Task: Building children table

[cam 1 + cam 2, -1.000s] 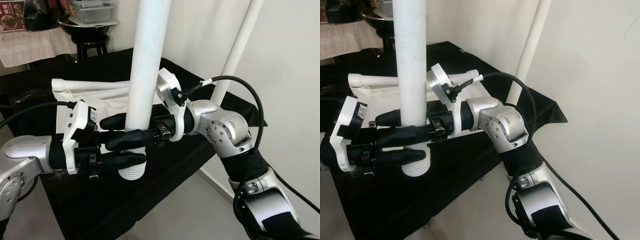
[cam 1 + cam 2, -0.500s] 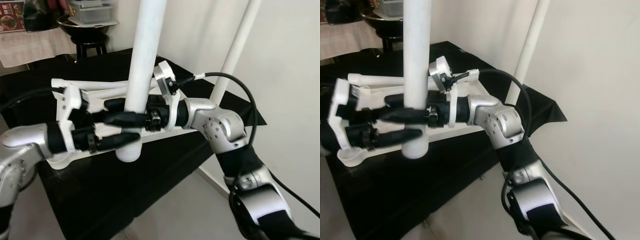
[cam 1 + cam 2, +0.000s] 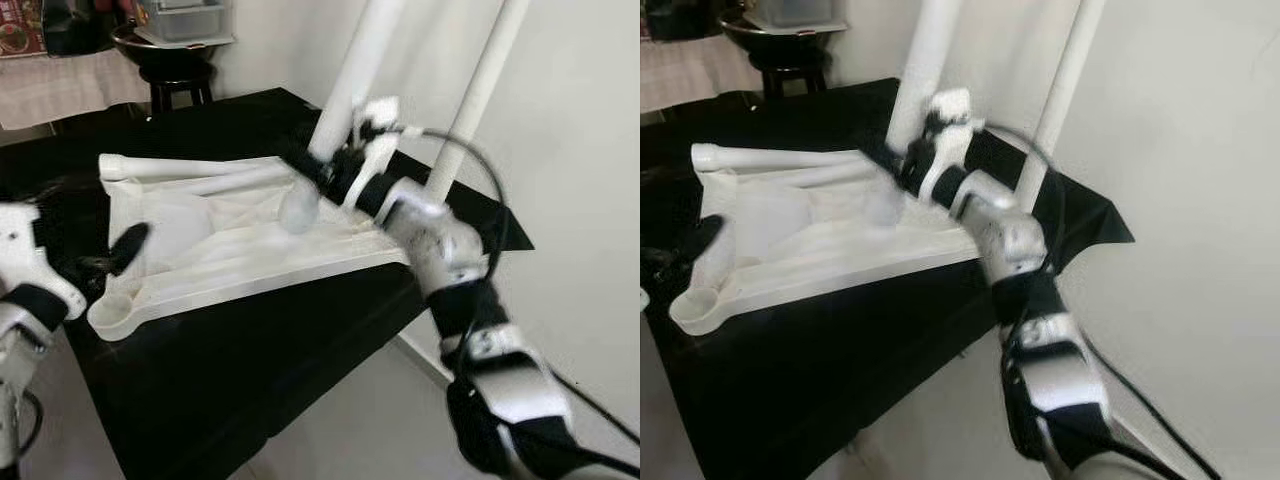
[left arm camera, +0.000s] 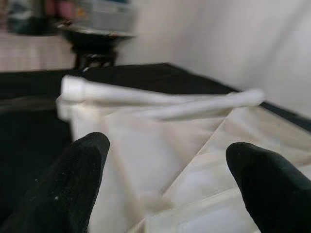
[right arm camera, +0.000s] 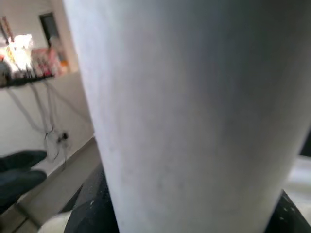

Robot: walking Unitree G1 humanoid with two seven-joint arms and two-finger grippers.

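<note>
Right pincer on a white leg, left pincer hanging open off to the side

Head views: pretty blurry around the right pincer (image 3: 318,172), but it looks clamped on the tilted white table leg (image 3: 350,75) whose foot (image 3: 298,208) hovers over the upturned white tabletop (image 3: 250,255) on the black surface (image 3: 250,370). I count three more legs: one upright at 1 o'clock (image 3: 480,95), two lying at the tabletop's 11 o'clock side (image 3: 190,168). Left pincer (image 3: 125,248) sits at 9 o'clock, mostly cut off. Left wrist view: both black fingers (image 4: 73,184) spread wide, nothing between, the lying legs beyond. Right wrist view: the leg, very close and soft; fingers hard to make out.
</note>
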